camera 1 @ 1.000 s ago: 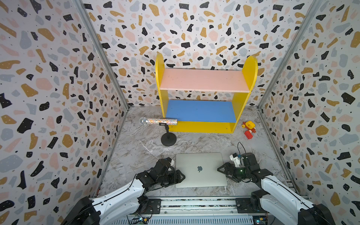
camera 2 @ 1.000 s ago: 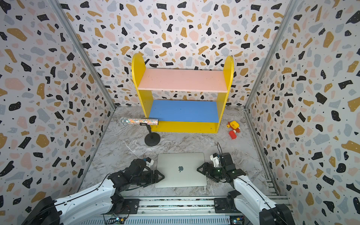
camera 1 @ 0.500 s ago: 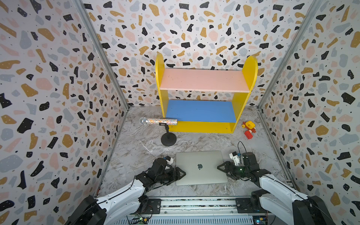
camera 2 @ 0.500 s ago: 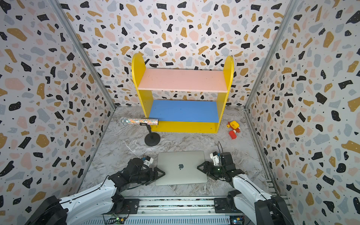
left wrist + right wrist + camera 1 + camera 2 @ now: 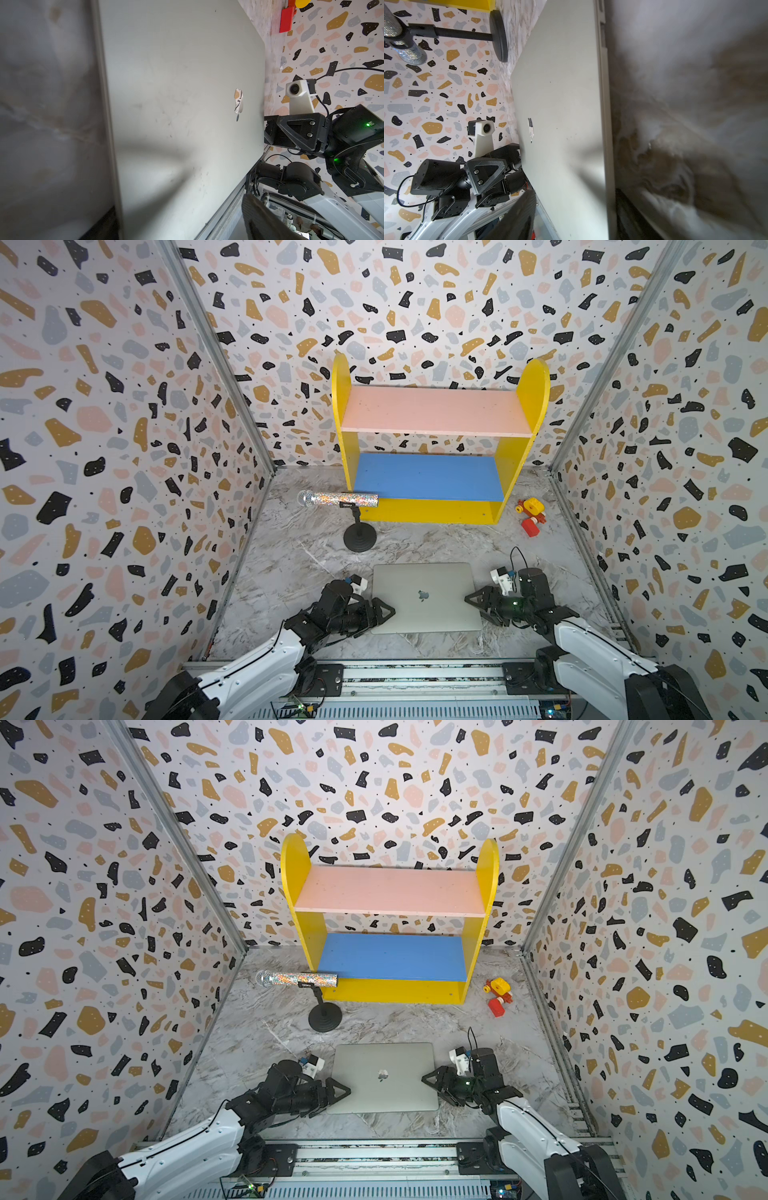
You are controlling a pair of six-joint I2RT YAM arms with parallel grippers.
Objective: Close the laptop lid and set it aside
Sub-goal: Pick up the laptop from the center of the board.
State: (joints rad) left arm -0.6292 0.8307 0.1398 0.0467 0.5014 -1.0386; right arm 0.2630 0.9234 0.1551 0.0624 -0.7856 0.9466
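The thin silver-grey laptop [image 5: 426, 614], lid shut, now lies slightly further toward 12 o'clock on the grey marbled tabletop [image 5: 316, 556] than a second ago. Its near edge sits a little farther from the metal rail [image 5: 415, 674] at 6 o'clock. Almost all of that slide falls in the first half second.

The black left gripper [image 5: 390, 611], at the laptop's 9 o'clock edge, is nudged the same way, toward 12 o'clock, and the white forearm [image 5: 257, 672] behind it rides a shade lower.

The black right gripper [image 5: 467, 598], at the 3 o'clock edge, now has its jaws closer together. They straddle that edge, and the upper finger [image 5: 519, 218] is clear of the lid.
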